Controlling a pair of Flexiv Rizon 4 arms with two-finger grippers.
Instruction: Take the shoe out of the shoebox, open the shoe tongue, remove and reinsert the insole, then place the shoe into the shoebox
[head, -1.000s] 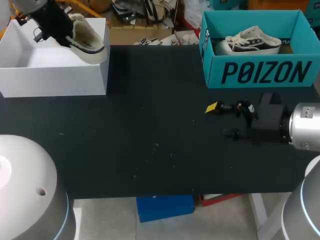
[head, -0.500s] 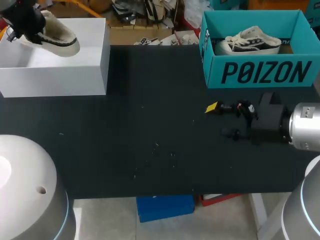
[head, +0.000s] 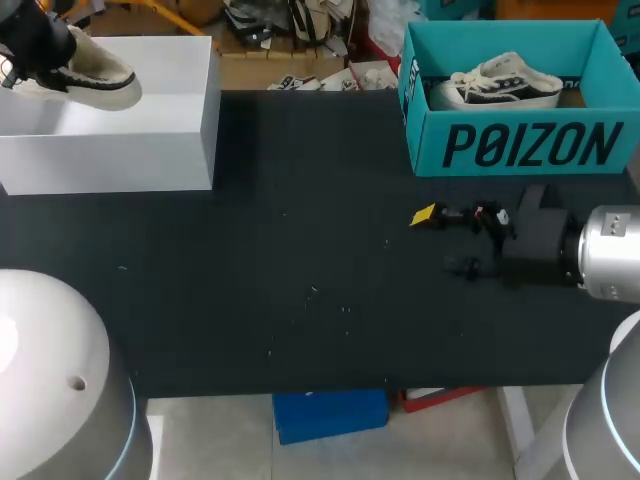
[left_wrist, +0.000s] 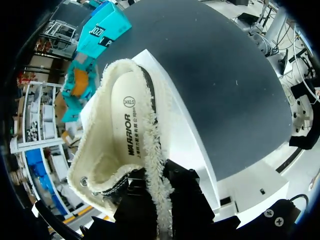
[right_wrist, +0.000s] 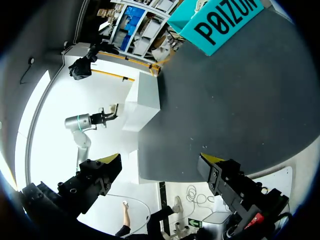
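Shoebox (head: 110, 150) far L; shoe (head: 95, 72) over its L end. 2nd box (head: 520, 150) far R, sneaker (head: 500, 85) inside.

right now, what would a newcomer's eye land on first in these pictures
The cream fleece-lined shoe stands out first, clamped at its collar by the left gripper over the white shoebox at the table's far left. Next comes the bright teal shoebox at the far right with a white sneaker inside, and the open right gripper just in front of it.
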